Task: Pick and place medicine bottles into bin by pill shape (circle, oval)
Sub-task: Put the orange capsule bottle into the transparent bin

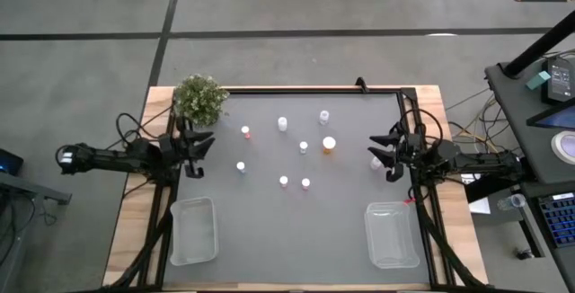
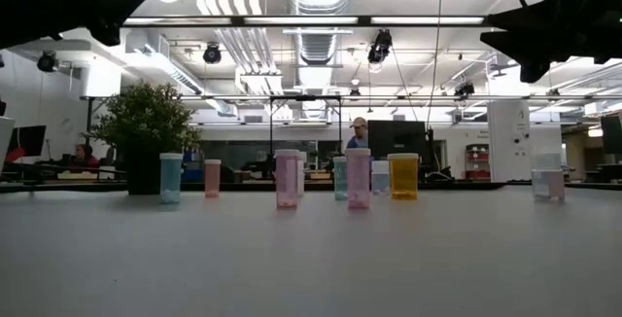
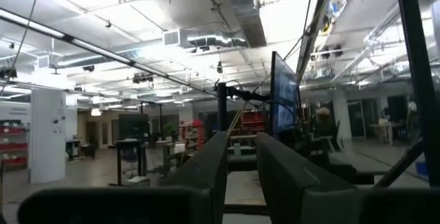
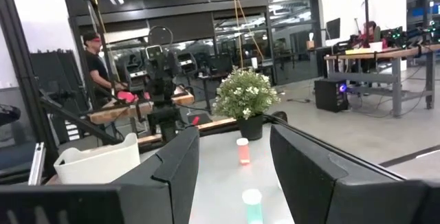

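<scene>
The medicine bottles (image 1: pixel 304 147) stand upright and scattered across the middle of the dark table (image 1: pixel 269 230), well apart from each other, with the orange bottle (image 1: pixel 329 146) the largest and one pale bottle (image 1: pixel 375 163) just beside the right claw (image 1: pixel 384 154). They look light, stiff and smooth-sided, so they would likely tip or skid if nudged; a grip across the body below the white cap seems safest. The right claw hangs at the table's right edge with fingers apart, holding nothing; the left claw (image 1: pixel 195 149) waits by the potted plant (image 1: pixel 199 98), fingers narrowly parted, empty. Two clear bins (image 1: pixel 193 230) sit at the near corners
</scene>
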Controlling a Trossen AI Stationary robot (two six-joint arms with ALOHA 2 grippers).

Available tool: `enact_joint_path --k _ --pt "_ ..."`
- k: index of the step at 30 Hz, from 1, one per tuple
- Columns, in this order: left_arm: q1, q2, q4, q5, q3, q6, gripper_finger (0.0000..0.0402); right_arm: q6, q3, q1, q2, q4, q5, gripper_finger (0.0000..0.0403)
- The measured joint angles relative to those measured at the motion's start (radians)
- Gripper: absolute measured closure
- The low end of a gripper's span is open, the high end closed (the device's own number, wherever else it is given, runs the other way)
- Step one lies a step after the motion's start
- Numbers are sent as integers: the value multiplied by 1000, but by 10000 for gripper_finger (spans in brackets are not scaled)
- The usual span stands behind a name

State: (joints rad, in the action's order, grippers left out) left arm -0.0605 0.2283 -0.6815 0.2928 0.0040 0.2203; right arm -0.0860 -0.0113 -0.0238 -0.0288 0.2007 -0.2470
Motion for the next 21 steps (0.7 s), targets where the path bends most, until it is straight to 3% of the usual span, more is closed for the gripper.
enact_joint_path --k 10,15,21 --pt "0 5 -258 0 0 8 341 -21 0 0 0 4 -1 234" --pt "0 19 -326 0 5 102 341 -4 0 1 -3 193 -102 234" --pt "1 119 -327 0 59 135 341 42 0 0 -50 367 -95 234"
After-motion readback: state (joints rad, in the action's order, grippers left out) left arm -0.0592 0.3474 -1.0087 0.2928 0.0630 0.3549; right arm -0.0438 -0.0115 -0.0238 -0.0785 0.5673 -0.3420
